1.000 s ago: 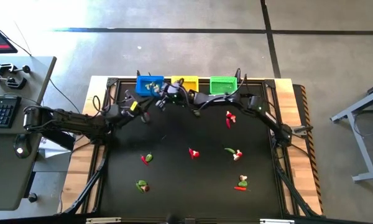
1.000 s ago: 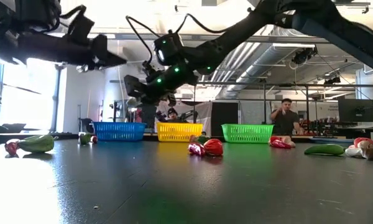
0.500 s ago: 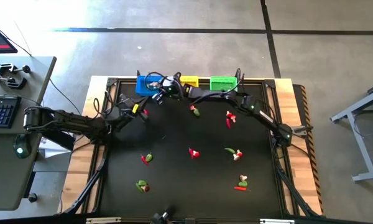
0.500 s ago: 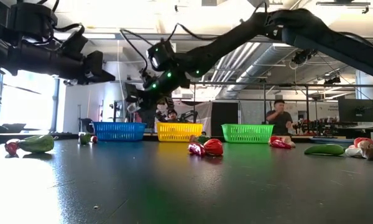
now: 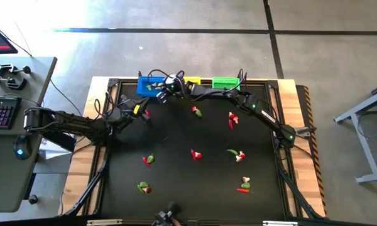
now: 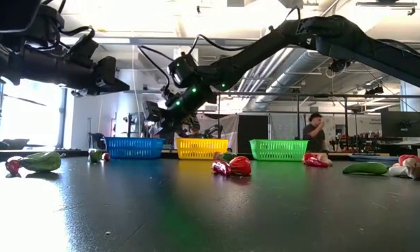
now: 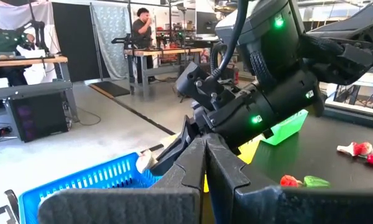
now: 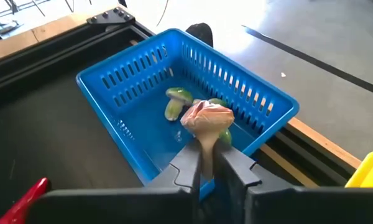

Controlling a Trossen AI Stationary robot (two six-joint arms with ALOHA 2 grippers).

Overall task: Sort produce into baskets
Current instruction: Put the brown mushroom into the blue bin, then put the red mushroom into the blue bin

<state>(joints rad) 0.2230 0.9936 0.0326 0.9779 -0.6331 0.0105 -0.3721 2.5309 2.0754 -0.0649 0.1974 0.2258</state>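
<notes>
Pinkish-white mushroom [image 8: 206, 118], with a wrinkled cap and pale stem, is clamped between the right gripper [image 8: 206, 163] fingers above the blue basket [image 8: 134, 73] at upper centre, while the left gripper [image 7: 204, 155] is seen closed and holding nothing.

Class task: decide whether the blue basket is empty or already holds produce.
Not empty. The blue basket holds whitish-green pieces, while the right gripper holds a mushroom-like piece above it.
</notes>
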